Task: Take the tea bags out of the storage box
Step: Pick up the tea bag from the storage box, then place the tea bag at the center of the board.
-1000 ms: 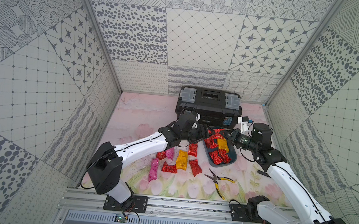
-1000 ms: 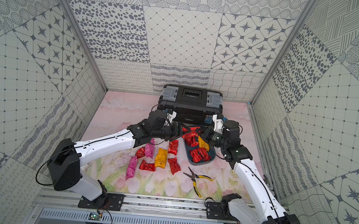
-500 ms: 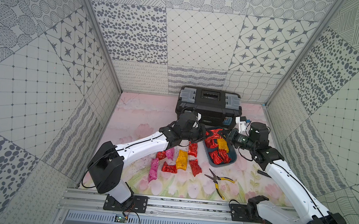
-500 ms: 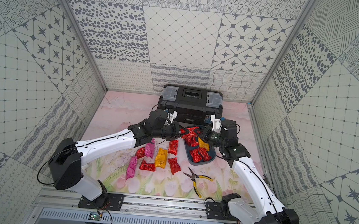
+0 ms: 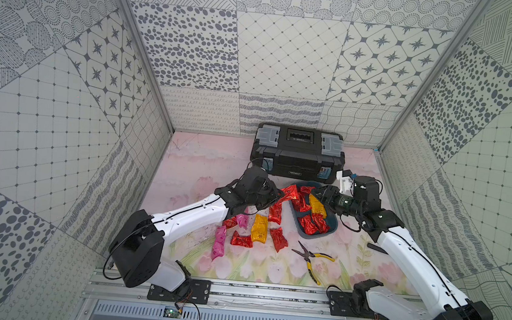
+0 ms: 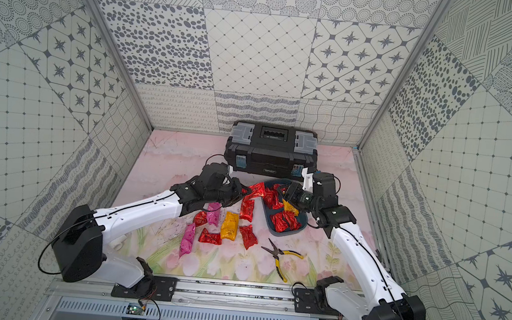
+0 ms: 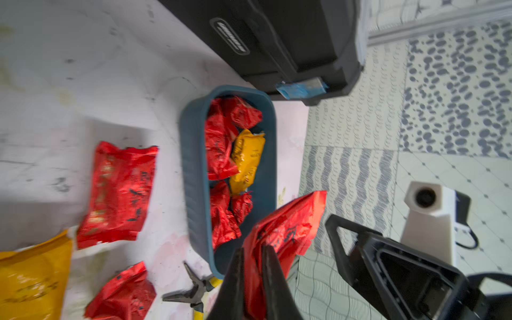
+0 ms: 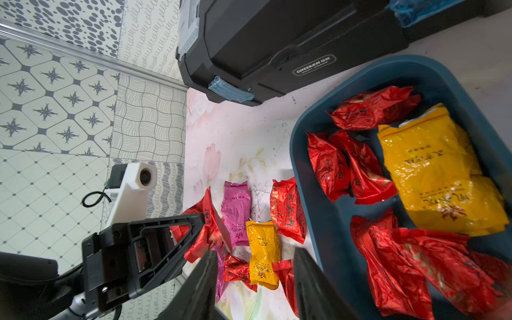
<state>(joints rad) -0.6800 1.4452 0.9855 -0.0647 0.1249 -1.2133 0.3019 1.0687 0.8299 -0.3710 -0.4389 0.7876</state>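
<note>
Left pincer (image 7: 254,249): jaws clamped on the corner of a red tea bag (image 7: 285,224). The bag hung clear of the desk (image 5: 200,162), over the storage box (image 7: 194,166) rim on the left arm's side. In both top views the held bag (image 5: 290,191) (image 6: 257,188) stuck out past the pincer toward the right arm.

Right pincer (image 8: 255,250): jaws apart, nothing between them. It hovered high at the far end of the box, close to the left pincer but not touching it.

The box (image 5: 333,227) sat on the desk just before the black toolbox (image 5: 295,161), with a thin strip of desk between them. Inside lay several red tea bags and one yellow-orange bag (image 8: 437,171), all below the rim.

On the left arm's side of the box, loose tea bags (image 5: 258,232) lay in a cluster: red, two pink, one yellow-orange. The nearest red one (image 5: 275,213) lay just beside the box wall. The pliers (image 5: 312,257) lay nearer the front edge, apart from the box.

Open room: bare desk far left, between toolbox and side wall. A narrower bare strip ran between the box and the right wall.
</note>
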